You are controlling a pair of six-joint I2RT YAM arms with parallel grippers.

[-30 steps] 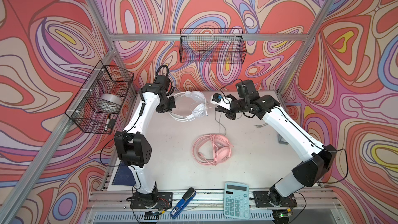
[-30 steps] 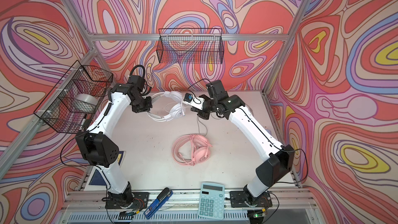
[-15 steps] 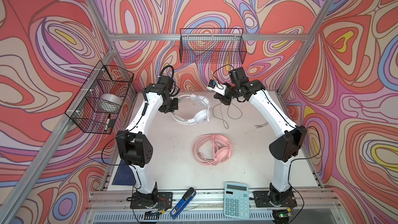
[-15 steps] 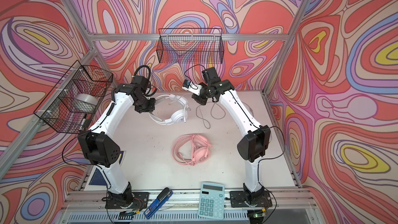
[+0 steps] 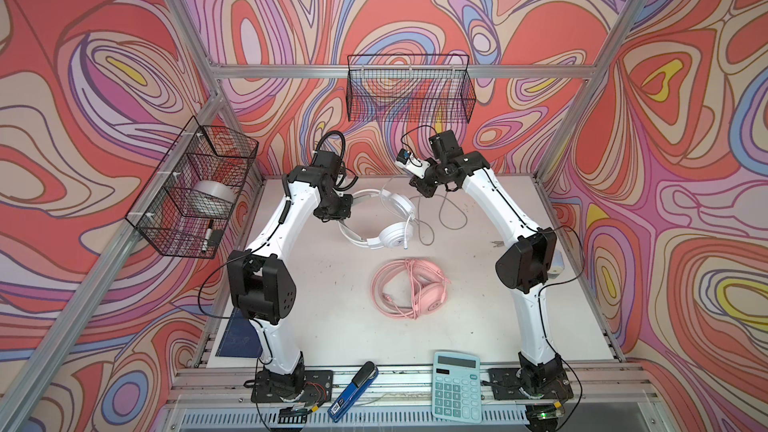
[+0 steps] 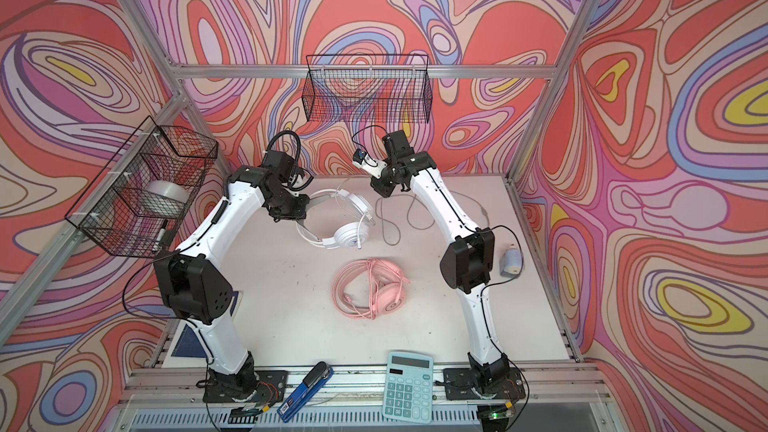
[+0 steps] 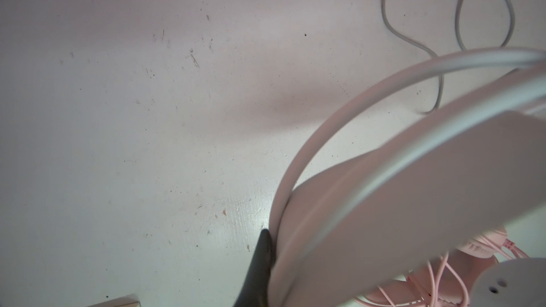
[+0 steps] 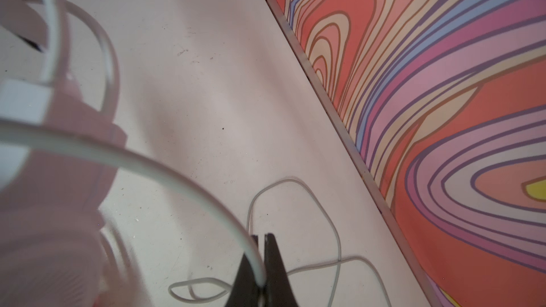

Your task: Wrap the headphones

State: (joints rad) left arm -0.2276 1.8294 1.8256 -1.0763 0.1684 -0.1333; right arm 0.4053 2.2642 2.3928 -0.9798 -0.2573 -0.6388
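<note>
The white headphones (image 5: 392, 231) (image 6: 350, 235) hang tilted over the far part of the table. My left gripper (image 5: 345, 206) (image 6: 306, 204) is shut on their headband (image 7: 384, 202); only one dark finger (image 7: 261, 258) shows beside the band. My right gripper (image 5: 423, 189) (image 6: 381, 189) (image 8: 263, 239) is shut on the grey cord (image 8: 177, 169), which curves up from the white earcup. The rest of the cord lies in loose loops (image 5: 444, 218) on the table. The pink headphones (image 5: 415, 288) (image 6: 374, 290) lie mid-table with their pink cord coiled around them.
A teal calculator (image 5: 456, 390) and a blue stapler (image 5: 353, 386) lie on the front rail. A wire basket (image 5: 409, 93) hangs on the back wall, another (image 5: 191, 193) with a tape roll on the left. A small grey object (image 6: 511, 263) sits at the table's right edge.
My right arm has folded back toward the far wall, carrying the cord in its shut gripper. The white headphones have shifted slightly rightward in my left gripper. Pink headphones unmoved.
</note>
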